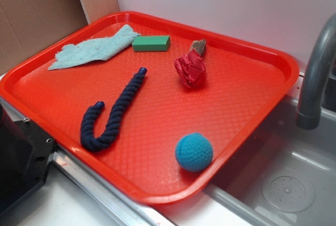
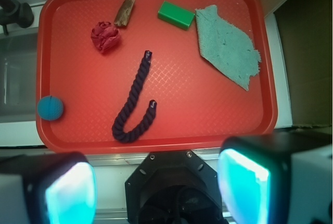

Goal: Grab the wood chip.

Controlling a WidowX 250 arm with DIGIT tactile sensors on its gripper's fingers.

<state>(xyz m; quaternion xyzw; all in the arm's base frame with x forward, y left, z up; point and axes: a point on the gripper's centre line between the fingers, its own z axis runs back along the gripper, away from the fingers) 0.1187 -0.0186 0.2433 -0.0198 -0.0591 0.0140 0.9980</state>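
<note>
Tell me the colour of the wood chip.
Brown-grey, rough-looking. The wood chip shows best in the wrist view, beside the red wad.

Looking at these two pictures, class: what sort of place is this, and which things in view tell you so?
Probably a toy or mock kitchen sink counter. A grey faucet stands over a grey basin with a drain, and a red tray rests at its edge, holding small practice items such as the wood chip.

Toy kitchen setup: grey sink [image 1: 294,184], faucet [image 1: 315,73], red tray [image 1: 252,58] on counter
</note>
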